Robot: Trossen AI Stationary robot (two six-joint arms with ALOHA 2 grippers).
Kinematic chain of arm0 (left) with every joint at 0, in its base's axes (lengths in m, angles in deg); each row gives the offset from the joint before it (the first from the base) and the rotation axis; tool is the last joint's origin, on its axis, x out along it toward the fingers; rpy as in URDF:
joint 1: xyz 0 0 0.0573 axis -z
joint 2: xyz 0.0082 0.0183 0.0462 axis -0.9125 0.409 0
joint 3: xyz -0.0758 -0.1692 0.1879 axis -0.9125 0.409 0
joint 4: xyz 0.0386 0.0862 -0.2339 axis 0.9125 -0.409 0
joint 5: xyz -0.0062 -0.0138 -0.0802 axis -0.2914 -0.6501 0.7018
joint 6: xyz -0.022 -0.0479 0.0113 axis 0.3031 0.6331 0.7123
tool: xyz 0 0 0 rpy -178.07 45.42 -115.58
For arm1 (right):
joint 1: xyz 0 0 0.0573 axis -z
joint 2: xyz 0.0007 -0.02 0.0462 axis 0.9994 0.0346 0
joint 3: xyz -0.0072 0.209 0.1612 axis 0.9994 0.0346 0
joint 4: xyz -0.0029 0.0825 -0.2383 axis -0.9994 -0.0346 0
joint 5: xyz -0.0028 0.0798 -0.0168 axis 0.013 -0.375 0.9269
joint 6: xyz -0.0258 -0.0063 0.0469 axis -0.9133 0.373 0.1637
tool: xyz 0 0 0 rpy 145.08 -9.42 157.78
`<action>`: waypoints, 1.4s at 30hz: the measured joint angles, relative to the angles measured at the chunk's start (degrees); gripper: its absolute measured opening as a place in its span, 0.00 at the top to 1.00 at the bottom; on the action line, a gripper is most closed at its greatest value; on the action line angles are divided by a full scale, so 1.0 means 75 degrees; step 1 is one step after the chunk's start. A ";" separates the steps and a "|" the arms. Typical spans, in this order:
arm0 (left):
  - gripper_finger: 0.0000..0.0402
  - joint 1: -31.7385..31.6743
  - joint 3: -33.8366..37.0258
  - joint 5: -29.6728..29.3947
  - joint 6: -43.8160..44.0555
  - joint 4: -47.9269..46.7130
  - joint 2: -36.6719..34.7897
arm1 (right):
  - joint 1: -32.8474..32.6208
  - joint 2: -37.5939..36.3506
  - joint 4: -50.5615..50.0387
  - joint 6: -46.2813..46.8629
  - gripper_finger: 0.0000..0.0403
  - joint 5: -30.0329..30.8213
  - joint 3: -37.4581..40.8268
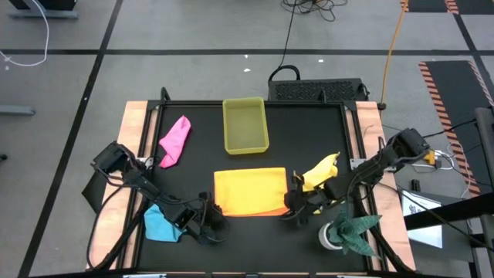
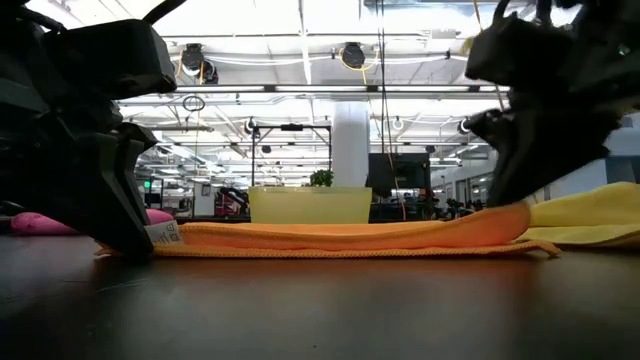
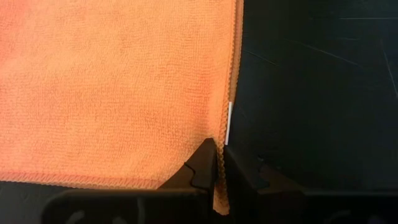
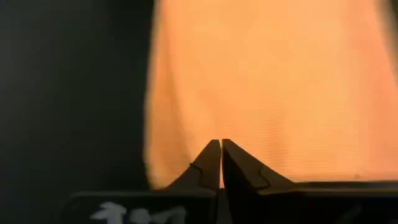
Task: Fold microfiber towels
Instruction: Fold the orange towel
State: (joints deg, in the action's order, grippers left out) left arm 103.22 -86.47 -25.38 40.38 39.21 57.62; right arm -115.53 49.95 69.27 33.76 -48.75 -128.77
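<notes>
The orange towel (image 1: 249,191) lies spread flat in the middle of the black table; in the low view (image 2: 330,238) it shows more than one layer. My left gripper (image 1: 214,220) is shut on its near left corner. My right gripper (image 1: 297,207) is shut, empty, above its near right corner. The pink towel (image 1: 175,140) lies bunched at the far left. The yellow towel (image 1: 320,171) lies crumpled just right of the orange one. The light blue towel (image 1: 162,224) lies bunched at the near left, under my left arm. My left gripper pinches the orange towel's near left corner (image 3: 219,186) between its two fingers, right at the hemmed edge by the white tag (image 3: 229,121). The fingers slant down from the table's left side. The corner sits low at the table (image 2: 150,240); the rest lies flat. My right gripper is shut over the orange towel at its near right corner (image 4: 186,177), coming down from the near right. The fingers hold no cloth. In the low view the corner (image 2: 505,215) is raised a little off the table, and the cloth slopes down from it to the flat part.
A translucent yellow tray (image 1: 245,125) stands at the far middle. A green plant stands in a white pot at the near right. Wooden rails (image 1: 139,131) edge the black table on both sides.
</notes>
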 joint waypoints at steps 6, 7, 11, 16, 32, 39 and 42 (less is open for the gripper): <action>0.92 0.0000 0.0000 0.0000 0.0005 0.0007 0.0000 | 0.0013 0.0666 0.0680 -0.0222 0.99 -0.1122 -0.0003; 0.92 0.0000 0.0000 0.0005 0.0009 0.0007 0.0000 | 0.0013 0.0764 0.0763 -0.0267 1.00 -0.1204 -0.0003; 0.92 -0.0008 0.0009 0.0290 -0.0105 -0.0048 -0.0178 | 0.0019 0.0915 0.0802 -0.0272 0.99 -0.1237 -0.0032; 0.92 0.0009 0.0017 0.1033 -0.0813 -0.0035 -0.0687 | 0.0019 0.0781 0.0673 -0.0410 1.00 -0.1263 -0.0020; 0.60 -0.0078 0.0014 0.1247 -0.1472 0.0060 -0.1110 | 0.0019 0.0658 0.0552 -0.0497 1.00 -0.1271 -0.0006; 0.61 0.0099 -0.0003 0.1073 -0.2324 0.0738 -0.0794 | 0.0019 0.0658 0.0575 -0.0580 1.00 -0.1268 -0.0006; 0.66 0.0099 -0.0008 0.0941 -0.2308 0.0910 -0.0538 | 0.0010 0.0658 0.0628 -0.0666 1.00 -0.1268 -0.0006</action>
State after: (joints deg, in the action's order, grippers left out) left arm 103.96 -86.53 -18.33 23.07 46.04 53.58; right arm -115.46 54.88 73.99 28.77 -58.26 -128.81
